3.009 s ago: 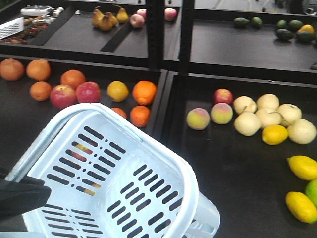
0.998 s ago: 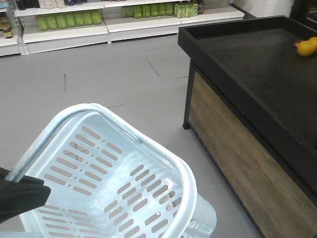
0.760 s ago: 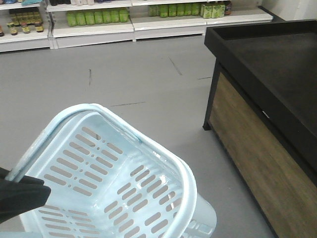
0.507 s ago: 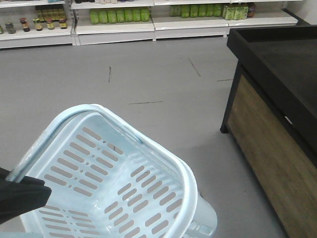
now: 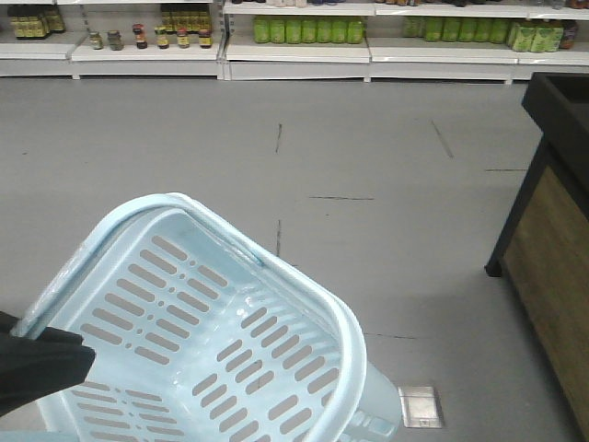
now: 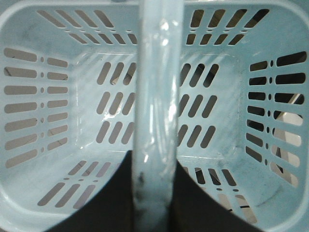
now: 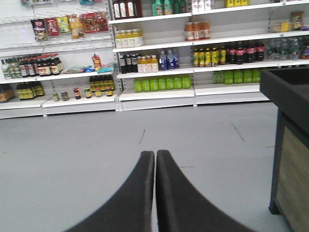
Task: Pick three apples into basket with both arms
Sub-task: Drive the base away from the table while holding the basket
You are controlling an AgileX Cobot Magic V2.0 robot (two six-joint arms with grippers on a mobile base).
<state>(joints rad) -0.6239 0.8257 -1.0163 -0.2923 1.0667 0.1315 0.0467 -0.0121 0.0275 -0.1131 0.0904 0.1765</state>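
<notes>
Left fingers [image 6: 126, 193]: clenched on the basket handle [image 6: 154, 96], one black finger on each side of the pale bar, which runs straight up the middle of the left wrist view.
Right fingers [image 7: 153, 163]: pressed flat together, tip against tip, with nothing between them; they are held out level over the floor and point toward the far shelves.
Basket [image 5: 353, 336]: hangs from the left fingers at the near left of the front view, above the floor and tilted, with its open mouth turned up and toward the camera.
Basket inside: the slotted walls and bottom show pale blue-white and glossy, and the floor shows grey through the slots.
Floor [image 5: 368, 138]: plain grey with a few dark scuff lines; a small square metal plate [image 5: 419, 405] is set into it just right of the basket's near corner.
Counter [image 5: 552, 249]: black top with a wood-panel side, at the right edge and well apart from the basket.
Shelves [image 7: 154, 94]: white, along the far wall, carrying a row of green bottles [image 5: 304, 29], dark jars and other bottles too small to tell apart.
</notes>
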